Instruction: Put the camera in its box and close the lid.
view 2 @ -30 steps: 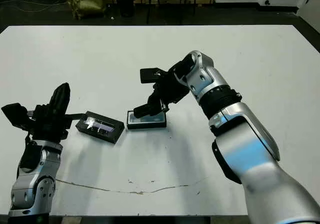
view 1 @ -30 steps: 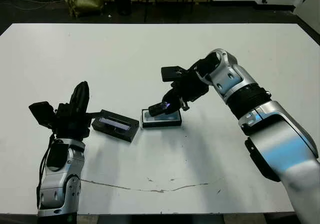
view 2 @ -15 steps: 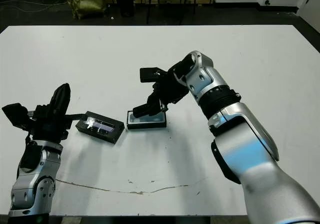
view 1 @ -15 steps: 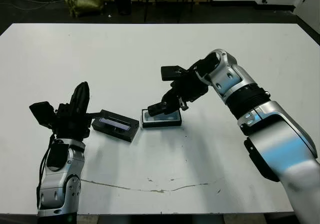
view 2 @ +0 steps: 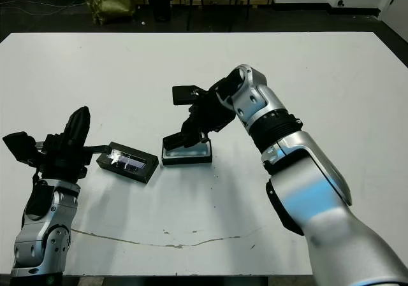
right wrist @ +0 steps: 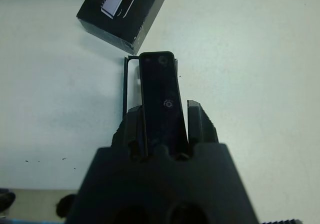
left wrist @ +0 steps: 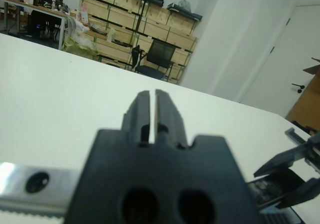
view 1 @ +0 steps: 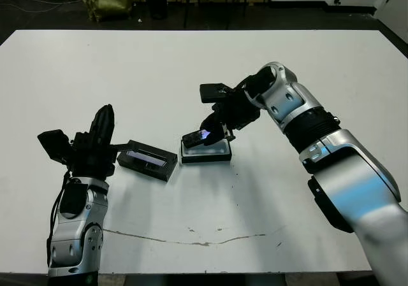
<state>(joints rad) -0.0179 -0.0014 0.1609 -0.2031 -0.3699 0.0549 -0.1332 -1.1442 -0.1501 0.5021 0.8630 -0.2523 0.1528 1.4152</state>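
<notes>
Centrally, the right gripper (view 1: pixel 205 135) clamps the camera (right wrist: pixel 160 97) just above the box (view 1: pixel 206 151), while the left gripper (left wrist: pixel 149 115), fingers pressed together, grasps nothing at lower left.

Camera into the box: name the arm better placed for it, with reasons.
Right. The right tool already grips the camera just above the box; the left tool is shut, beside the lid.

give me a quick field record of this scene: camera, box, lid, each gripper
camera: held in right gripper, tilted, over the box
box: open tray on the white table, white lining showing
lid: lying on the table to the robot's left of the box, off it
right gripper: shut on the camera above the box
left gripper: shut, empty, raised near the lid
task state: camera not yet seated, lid still off
</notes>
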